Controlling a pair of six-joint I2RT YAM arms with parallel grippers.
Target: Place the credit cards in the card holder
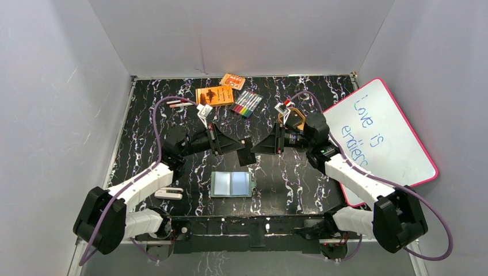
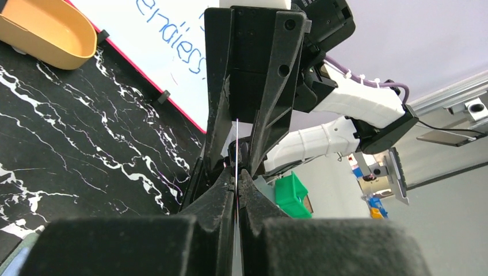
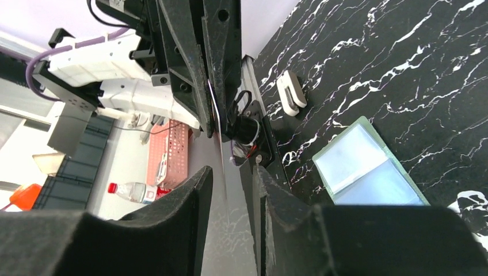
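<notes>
At centre frame, above the open holder [image 1: 231, 184], the left pincer [image 1: 241, 149] is clamping a card [image 1: 247, 156] while the right pincer [image 1: 256, 147] is straddling it, jaws part-open. Any release before the right is gripping is risking a drop beside the holder.

The thin dark card [image 2: 236, 150] is showing only its edge in both wrist views, so its face is not showing. Lower down it is disappearing between the pressed-together fingers of the left claw [image 2: 236, 175]. From above, it is blending into the black marbled counter [image 1: 299, 178]. Beside the right claw [image 3: 230, 172], the sage-green card holder [image 3: 368, 172] is being cut off by that claw's own finger. Beyond the left claw, the tan oval tray [image 2: 46, 31] is running off the picture's edge. The pink-rimmed whiteboard [image 2: 167, 52] is losing most of its blue handwriting behind the right claw.
</notes>
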